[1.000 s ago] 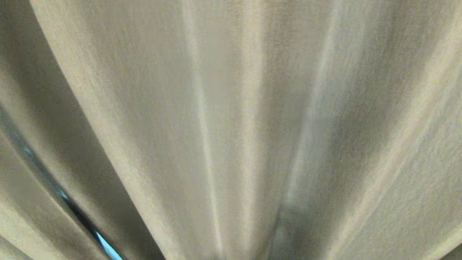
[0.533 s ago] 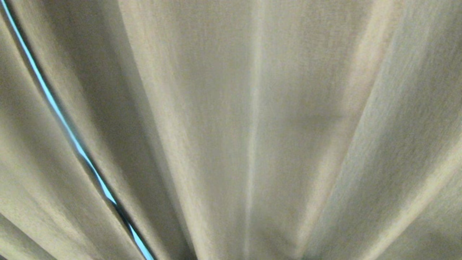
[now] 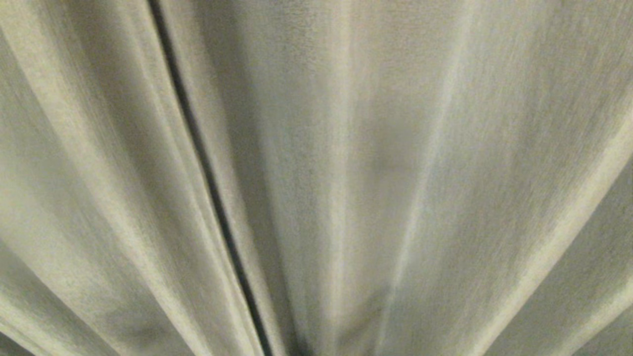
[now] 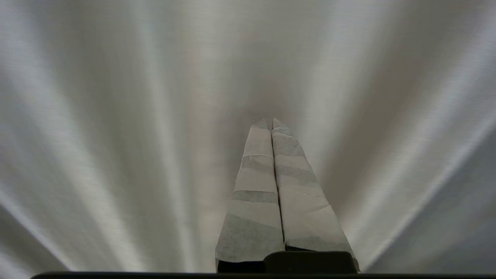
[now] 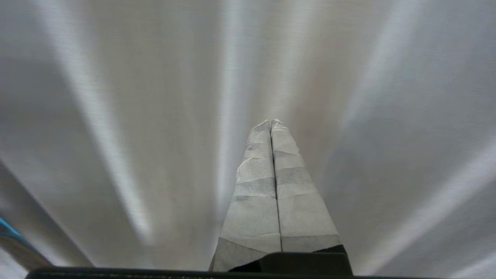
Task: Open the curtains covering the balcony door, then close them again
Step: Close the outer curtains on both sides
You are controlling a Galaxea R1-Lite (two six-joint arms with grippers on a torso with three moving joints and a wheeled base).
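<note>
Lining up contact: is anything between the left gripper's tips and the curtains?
Nothing shows. In the left wrist view the shut left gripper points straight at the curtains; only pleated fabric lies ahead. Contact can't be judged.

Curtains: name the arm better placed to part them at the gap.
Right, tentatively: only the right gripper has a curtain edge with a blue sliver in view; the left gripper faces unbroken folds of the curtains. Both jaws shut, empty.
</note>
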